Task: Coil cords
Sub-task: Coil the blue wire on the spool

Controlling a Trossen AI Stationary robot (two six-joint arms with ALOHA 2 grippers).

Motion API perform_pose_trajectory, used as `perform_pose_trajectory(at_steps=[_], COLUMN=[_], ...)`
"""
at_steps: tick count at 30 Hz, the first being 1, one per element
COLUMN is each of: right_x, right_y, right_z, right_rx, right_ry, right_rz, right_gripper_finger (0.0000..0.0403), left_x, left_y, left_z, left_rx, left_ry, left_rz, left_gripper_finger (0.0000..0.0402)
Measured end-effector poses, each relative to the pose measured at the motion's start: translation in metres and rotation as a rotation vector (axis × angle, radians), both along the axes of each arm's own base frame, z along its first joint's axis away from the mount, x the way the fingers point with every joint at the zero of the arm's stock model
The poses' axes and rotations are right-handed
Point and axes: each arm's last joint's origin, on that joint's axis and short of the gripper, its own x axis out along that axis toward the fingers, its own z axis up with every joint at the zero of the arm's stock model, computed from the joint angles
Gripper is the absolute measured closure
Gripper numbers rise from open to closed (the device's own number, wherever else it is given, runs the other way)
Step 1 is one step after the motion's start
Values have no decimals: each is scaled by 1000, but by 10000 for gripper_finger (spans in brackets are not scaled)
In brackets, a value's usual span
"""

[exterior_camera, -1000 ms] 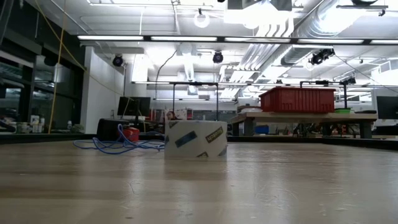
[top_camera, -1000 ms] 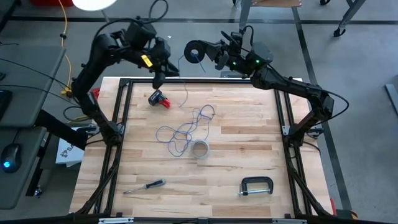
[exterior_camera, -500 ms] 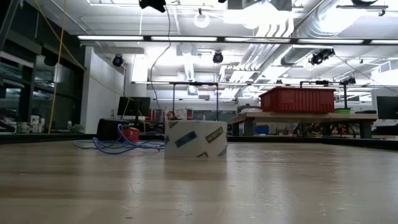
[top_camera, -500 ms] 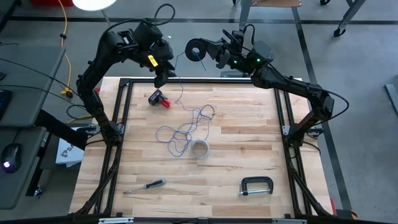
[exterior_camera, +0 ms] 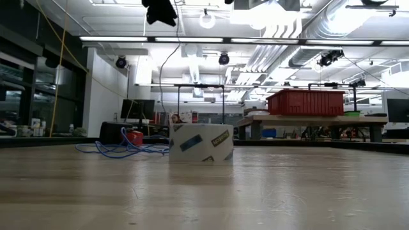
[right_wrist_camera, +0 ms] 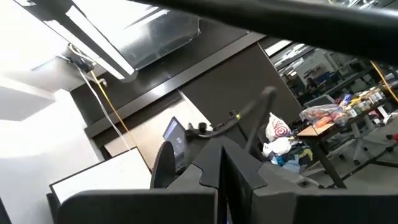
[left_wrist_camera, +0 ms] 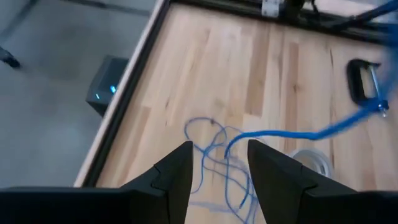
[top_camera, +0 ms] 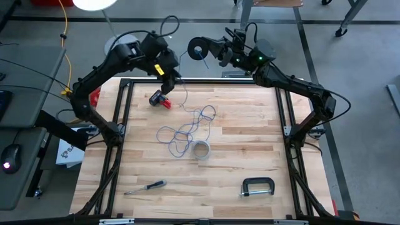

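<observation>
The blue cord (top_camera: pixel 187 128) lies in a loose tangle on the wooden table's middle, and shows in the low view (exterior_camera: pixel 121 150) and the left wrist view (left_wrist_camera: pixel 211 155). One strand (left_wrist_camera: pixel 323 130) rises from the tangle through the air toward my right gripper (top_camera: pixel 209 54). That gripper is held high beyond the table's far edge, fingers shut (right_wrist_camera: pixel 221 165) and pointing up into the room. My left gripper (top_camera: pixel 167 80) hovers open over the far left of the table, its fingers (left_wrist_camera: pixel 177 168) aimed down at the tangle and touching nothing. I cannot make out a separate pale cord. My right gripper is shut with a bit of blue cord (top_camera: pixel 202 55) at its fingertips. The spot is too small to show which part of the cord it has. From there the strand runs down slack to the tangle on the table.
A dark ring (top_camera: pixel 199 47) shows at the right fingertips. A red and black tool (top_camera: pixel 160 100) lies under the left gripper. A tape roll (top_camera: pixel 200 150) stands near the tangle. A screwdriver (top_camera: pixel 145 186) and a C-clamp (top_camera: pixel 257 187) lie near the front edge.
My left gripper has come down toward the table and a little toward its right edge, and it now shows at the top of the low view. The tangle on the table and my right gripper have kept still.
</observation>
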Motion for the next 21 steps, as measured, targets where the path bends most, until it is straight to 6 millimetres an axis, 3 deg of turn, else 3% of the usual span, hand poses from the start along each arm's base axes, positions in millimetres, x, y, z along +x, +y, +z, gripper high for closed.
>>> perform_pose_trajectory(at_steps=[14,21], right_x=[0,0], right_y=[0,-1], right_z=[0,0], right_rx=[0,0], right_ry=[0,1], right_rz=[-1,-1], right_gripper_finger=[403,403], left_x=[4,10], left_y=[-12,-20], left_z=[-37,-34], left_rx=[69,108], left_ry=[-65,-91], left_rz=[-8,-29], left_gripper_finger=[253,254])
